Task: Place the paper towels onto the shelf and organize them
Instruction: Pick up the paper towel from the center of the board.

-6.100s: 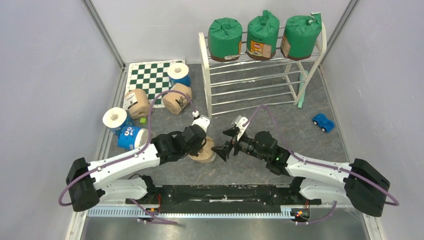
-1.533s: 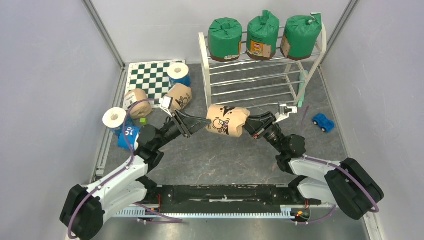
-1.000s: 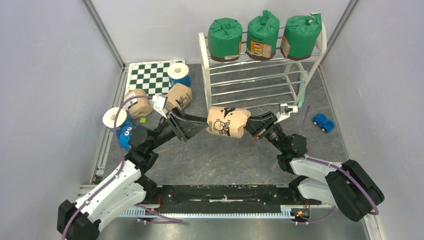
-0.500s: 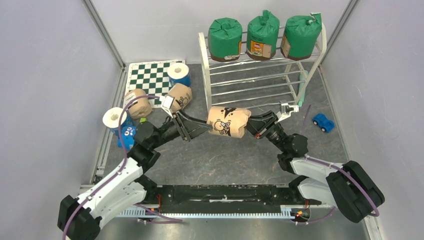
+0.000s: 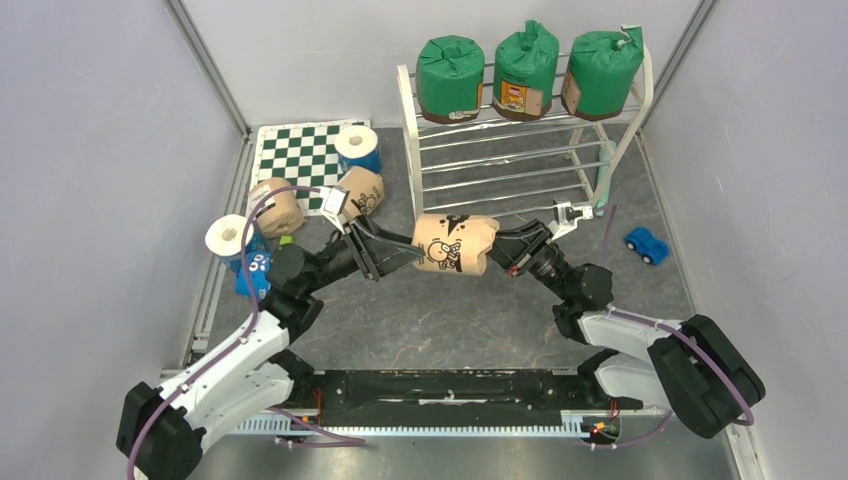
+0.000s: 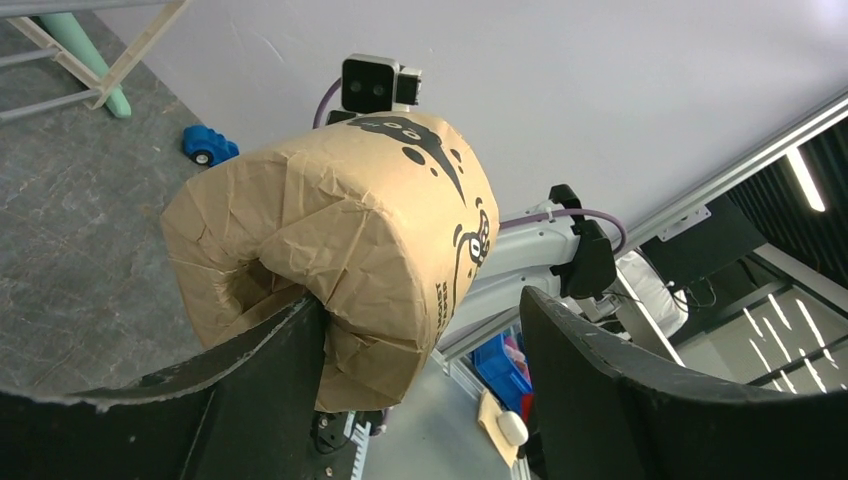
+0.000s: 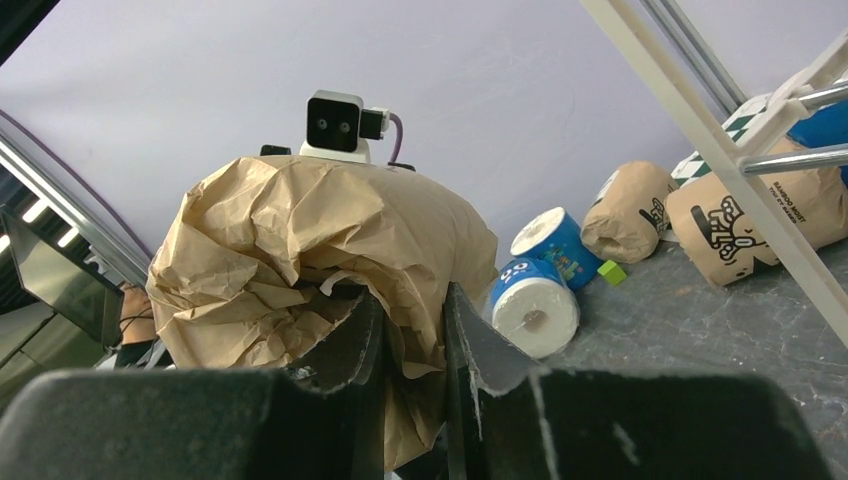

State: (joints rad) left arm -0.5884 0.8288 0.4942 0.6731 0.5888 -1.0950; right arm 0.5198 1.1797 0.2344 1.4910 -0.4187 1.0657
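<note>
A tan paper towel roll [image 5: 455, 243] with black drawings hangs in mid-air between both arms. My right gripper [image 5: 497, 252] is shut on the crumpled wrap at its right end [image 7: 412, 295]. My left gripper [image 5: 408, 250] is open at the other end. One finger [image 6: 270, 380] sits in the roll's end recess, the other finger [image 6: 620, 380] stands apart from the roll [image 6: 340, 230]. The shelf [image 5: 410, 150] carries three green rolls [image 5: 525, 72] on its top tier. Two tan rolls [image 5: 275, 205] and three white-and-blue rolls [image 5: 357, 148] lie on the floor at the left.
A green-and-white chessboard mat [image 5: 300, 155] lies at the back left. A small blue toy car [image 5: 647, 244] sits right of the shelf. A small green block [image 5: 286, 240] lies among the left rolls. Grey walls close in both sides.
The tan roll has gone from the floor into the air, held by my right gripper. Over the last second my left jaws have narrowed around its left end.
</note>
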